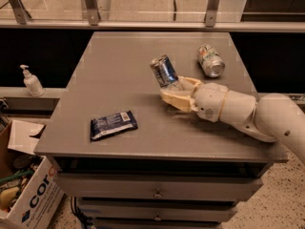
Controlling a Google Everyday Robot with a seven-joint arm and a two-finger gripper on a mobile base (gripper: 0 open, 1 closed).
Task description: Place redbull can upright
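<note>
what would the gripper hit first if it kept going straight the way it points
Apart from the tilted redbull can between its fingers, the gripper points across bare table; the blue packet seems off that line, though depth is unclear.

The redbull can (164, 71) is thin and tall, blue and silver; it does not stand straight (it leans, with its top end up and to the left); its bottom end sits between the two fingers of the gripper (172, 88), which squeeze it; can and gripper are over the middle of the grey table (109, 80), a bit towards the right side.
</note>
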